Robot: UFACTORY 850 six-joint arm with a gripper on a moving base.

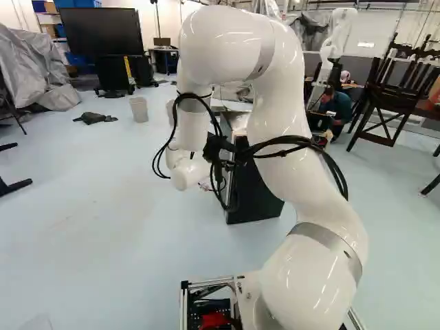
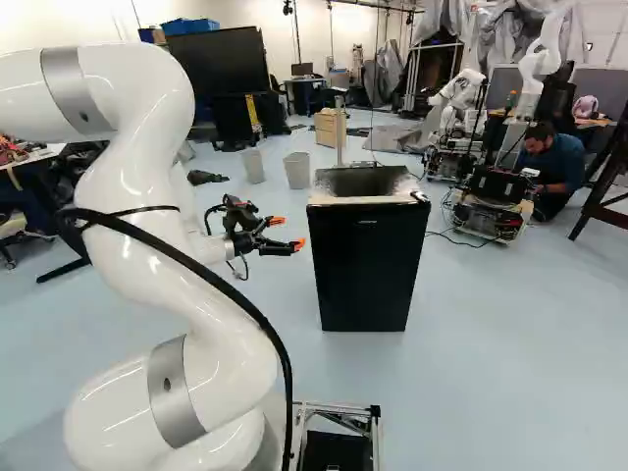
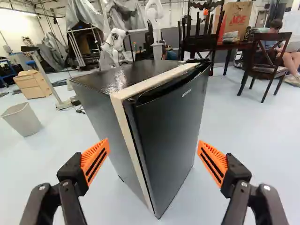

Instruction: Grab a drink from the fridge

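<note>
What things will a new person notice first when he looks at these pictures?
The big white robot arm comes first, curving up right of the middle in the left base view. Next is the black mini fridge, ahead of the wide-open jaws, whose bright orange pads also catch the eye. Beyond the fridge in the wrist view, a dark wooden chair stands out against the pale floor.

From my remote station, I look over what appears to be a robotics lab: ahead of my gripper (image 2: pixel 287 233), another robot (image 3: pixel 115 41) stands amid grey sheeting (image 3: pixel 126 16) draped over equipment, beneath overhead rails (image 2: pixel 368 5). Beyond my hand, an upturned chair (image 3: pixel 199 35) rests on a table (image 3: pixel 233 46); well apart, a large screen (image 1: pixel 100 31) overlooks the broad, pale floor (image 1: pixel 89 206).
</note>
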